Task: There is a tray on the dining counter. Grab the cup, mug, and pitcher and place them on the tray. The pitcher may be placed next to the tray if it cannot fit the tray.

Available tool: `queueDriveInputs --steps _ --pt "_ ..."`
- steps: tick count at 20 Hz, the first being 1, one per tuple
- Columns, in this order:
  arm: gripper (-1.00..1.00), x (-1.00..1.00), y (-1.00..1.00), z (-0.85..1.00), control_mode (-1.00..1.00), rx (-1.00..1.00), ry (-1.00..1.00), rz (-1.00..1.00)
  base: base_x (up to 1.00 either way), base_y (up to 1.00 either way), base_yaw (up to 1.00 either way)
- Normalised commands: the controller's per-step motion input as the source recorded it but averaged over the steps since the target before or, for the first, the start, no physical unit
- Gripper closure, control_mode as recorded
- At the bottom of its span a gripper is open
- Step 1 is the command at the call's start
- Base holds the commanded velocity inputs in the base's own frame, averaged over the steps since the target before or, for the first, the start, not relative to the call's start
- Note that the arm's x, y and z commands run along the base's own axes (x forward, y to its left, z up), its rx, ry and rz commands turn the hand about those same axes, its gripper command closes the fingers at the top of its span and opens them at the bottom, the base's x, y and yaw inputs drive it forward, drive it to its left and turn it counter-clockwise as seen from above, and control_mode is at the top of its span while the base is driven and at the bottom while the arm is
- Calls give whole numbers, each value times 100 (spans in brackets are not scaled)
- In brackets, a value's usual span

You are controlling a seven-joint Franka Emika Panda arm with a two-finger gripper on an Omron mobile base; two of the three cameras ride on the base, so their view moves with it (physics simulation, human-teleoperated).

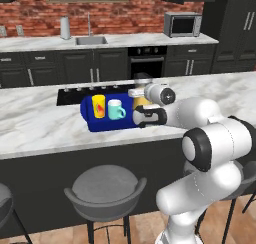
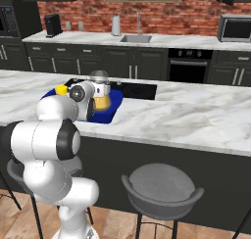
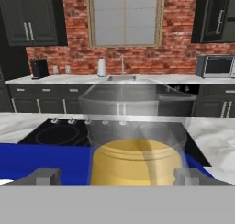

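Hand view — cooktop (image 3: 55,133) and sink (image 3: 121,78) behind; pitcher (image 3: 135,165) stands on blue tray (image 3: 46,159), between the wide-spread fingertips (image 3: 43,177) — no visible grip. Cup (image 1: 98,106), mug (image 1: 116,109) in the tray alongside.

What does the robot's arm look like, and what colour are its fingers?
The arm is made of fat, rounded, glossy white tubes joined by dark black rings at the bends. A round white cap with a dark centre sits near the wrist. The gripper has two small, blocky grey finger tips. No cables or writing show on it.
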Motion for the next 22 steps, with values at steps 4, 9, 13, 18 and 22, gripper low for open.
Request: queueDriveInputs --steps 4,9,13,18,22 --pt "-100 -5 6 0 -100 0 0 0 0 0 0" --pt "-100 -28 3 12 -100 0 0 0 0 0 0" --pt "-100 -15 0 20 -100 0 0 0 0 0 0" --pt "-100 -1 0 5 -100 0 0 0 0 0 0" --pt "-100 1 0 -2 -100 0 0 0 0 0 0"
